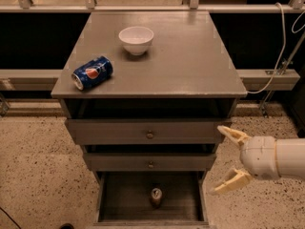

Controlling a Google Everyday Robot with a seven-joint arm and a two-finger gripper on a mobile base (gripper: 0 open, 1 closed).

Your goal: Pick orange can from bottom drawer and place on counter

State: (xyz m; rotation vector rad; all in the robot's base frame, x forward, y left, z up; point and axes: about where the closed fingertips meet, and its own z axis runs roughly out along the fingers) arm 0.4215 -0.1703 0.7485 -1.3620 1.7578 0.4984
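The orange can (156, 196) stands upright in the middle of the open bottom drawer (109, 199), its silver top showing against the dark interior. The counter (190, 66) is the grey top of the cabinet above it. My gripper (230, 160) is at the right of the cabinet, level with the middle drawer, right of and above the can. Its two pale fingers (232, 135) are spread wide apart and hold nothing.
A blue Pepsi can (92, 72) lies on its side at the counter's front left. A white bowl (136, 39) stands at the back middle. Two shallower drawers with round knobs (149, 135) sit above the bottom drawer. A white cable (279, 56) hangs at the right. Speckled floor surrounds the cabinet.
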